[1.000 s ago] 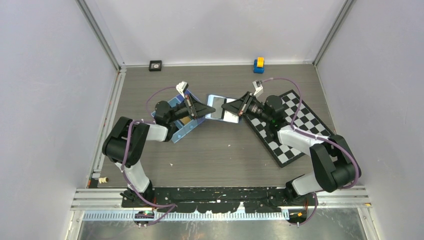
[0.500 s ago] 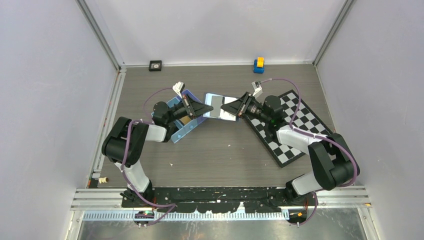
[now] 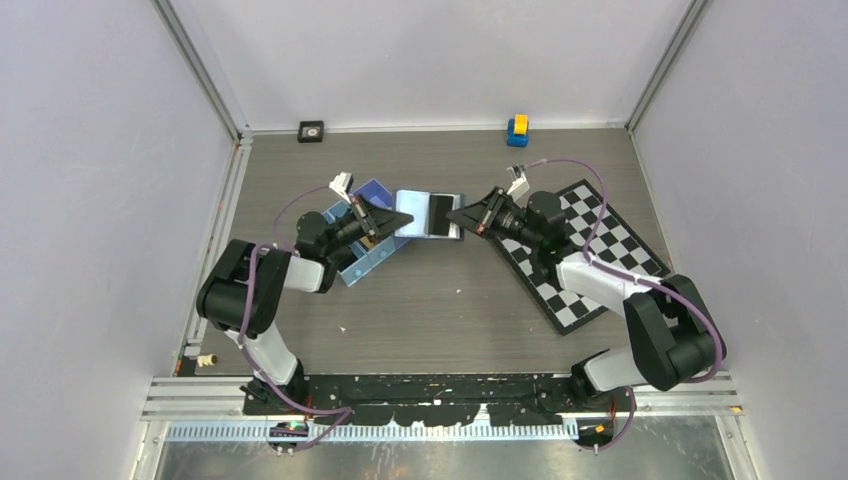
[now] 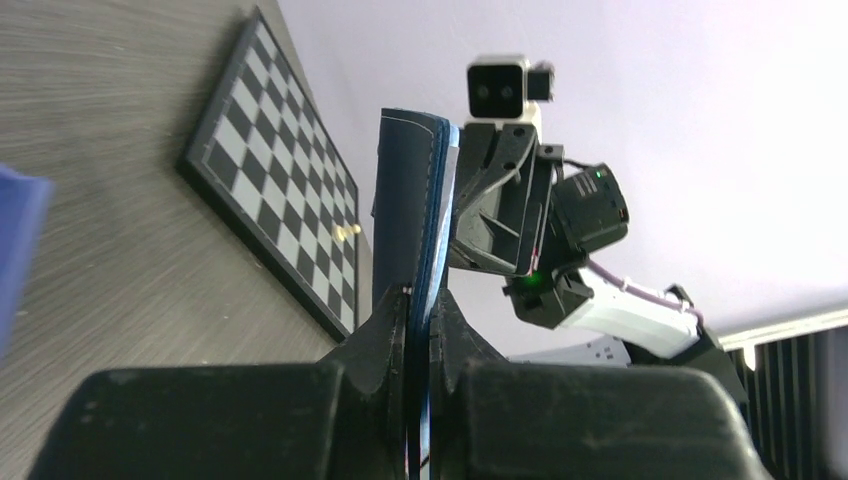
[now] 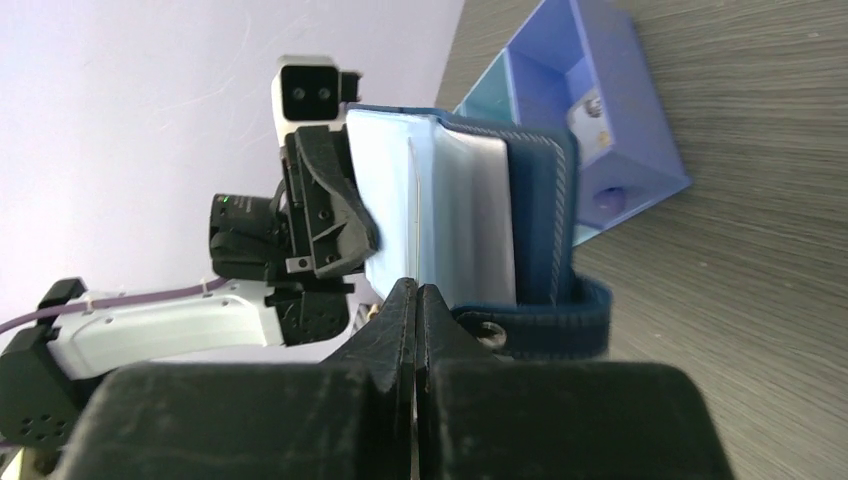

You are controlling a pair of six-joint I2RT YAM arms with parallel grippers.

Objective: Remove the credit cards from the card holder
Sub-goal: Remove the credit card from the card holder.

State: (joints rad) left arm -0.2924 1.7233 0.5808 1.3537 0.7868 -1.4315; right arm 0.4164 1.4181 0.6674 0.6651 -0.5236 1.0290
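Observation:
The card holder (image 3: 428, 213) hangs open above the table between my two grippers, light blue inside with a dark panel. My left gripper (image 3: 403, 219) is shut on its left edge. In the left wrist view, the navy cover (image 4: 410, 200) stands edge-on between the shut fingers (image 4: 392, 325). My right gripper (image 3: 453, 215) is shut at the holder's right edge. In the right wrist view its tips (image 5: 416, 292) meet at the lower edge of the pale inner leaf (image 5: 440, 210), and a thin card stands edge-on between them. A snap strap (image 5: 535, 325) dangles. No other credit cards are distinguishable inside the holder.
A light-blue tray (image 3: 360, 258) sits under my left arm, with a small pale card-like thing (image 5: 590, 108) in one compartment. A chessboard (image 3: 590, 255) lies under my right arm. A black square object (image 3: 311, 130) and a yellow-blue block (image 3: 517, 130) sit by the back wall.
My left gripper swung to the left, carrying the card holder with it, and the holder opened flatter. My right gripper stayed at its right edge.

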